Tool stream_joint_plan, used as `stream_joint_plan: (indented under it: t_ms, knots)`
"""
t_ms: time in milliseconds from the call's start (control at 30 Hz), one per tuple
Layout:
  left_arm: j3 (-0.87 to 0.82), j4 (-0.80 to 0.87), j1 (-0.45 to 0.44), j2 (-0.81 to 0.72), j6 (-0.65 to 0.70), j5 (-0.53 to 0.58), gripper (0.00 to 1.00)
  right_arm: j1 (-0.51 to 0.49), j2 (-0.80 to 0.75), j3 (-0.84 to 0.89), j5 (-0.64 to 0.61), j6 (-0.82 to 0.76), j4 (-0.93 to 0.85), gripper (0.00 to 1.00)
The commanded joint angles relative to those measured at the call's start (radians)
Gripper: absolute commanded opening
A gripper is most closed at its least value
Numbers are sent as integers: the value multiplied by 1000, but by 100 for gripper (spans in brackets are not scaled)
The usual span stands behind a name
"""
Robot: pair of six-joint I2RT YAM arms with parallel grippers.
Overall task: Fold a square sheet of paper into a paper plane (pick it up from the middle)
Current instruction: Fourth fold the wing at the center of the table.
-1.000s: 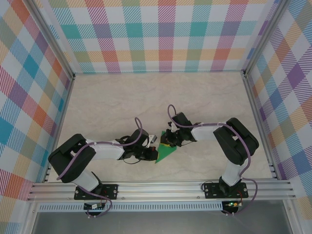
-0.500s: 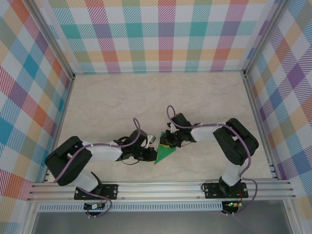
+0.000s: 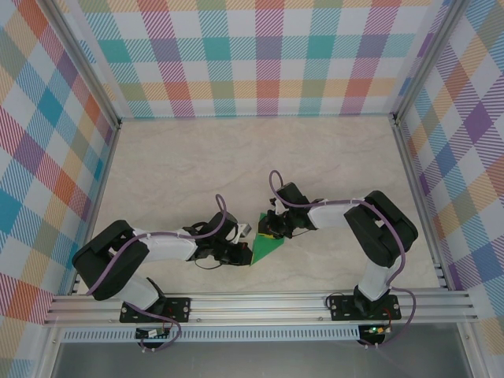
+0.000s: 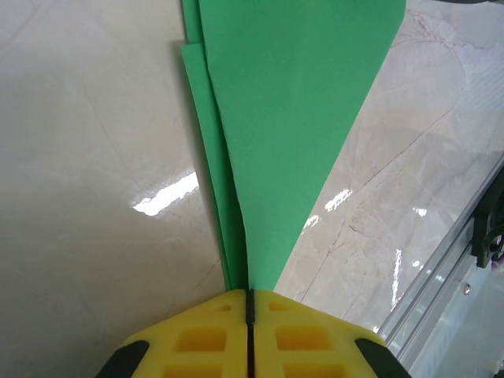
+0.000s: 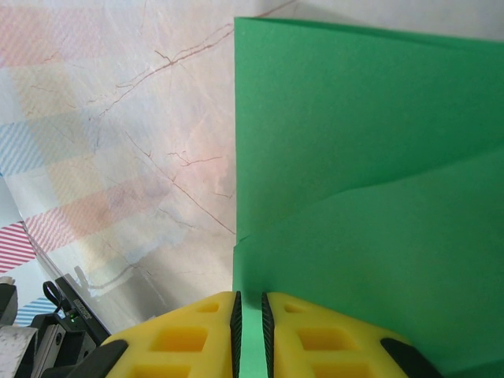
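A green paper plane (image 3: pixel 266 248) sits between the two arms near the front middle of the marble-patterned table (image 3: pixel 181 165). The left gripper (image 4: pixel 250 295) is clamped on its narrow end with the fingers pressed together. The right gripper (image 5: pixel 249 303) rests on a wider edge, with paper in the slim gap between its fingers.

A high camera looks down on the whole marble table (image 3: pixel 197 157). Both wrist cameras sit close behind yellow fingers (image 4: pixel 197 339), facing the same folded green paper (image 4: pixel 291 118).
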State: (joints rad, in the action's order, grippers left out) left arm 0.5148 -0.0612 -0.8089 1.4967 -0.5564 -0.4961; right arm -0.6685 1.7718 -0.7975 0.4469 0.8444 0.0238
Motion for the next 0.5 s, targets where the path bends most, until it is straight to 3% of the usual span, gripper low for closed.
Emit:
stream_joint_plan:
  t_ms: [0,267,467]
  knots:
    - [0,149,-2,20,24,19,5,3,52,57,-99,-21,-138,18]
    - [1,245,-3,12,15,54,2,4,54,52,-109,-19,-148,18]
    - [-2,285,-3,-123,-13,54,11,2,58,53,-112,-19,-150,18]
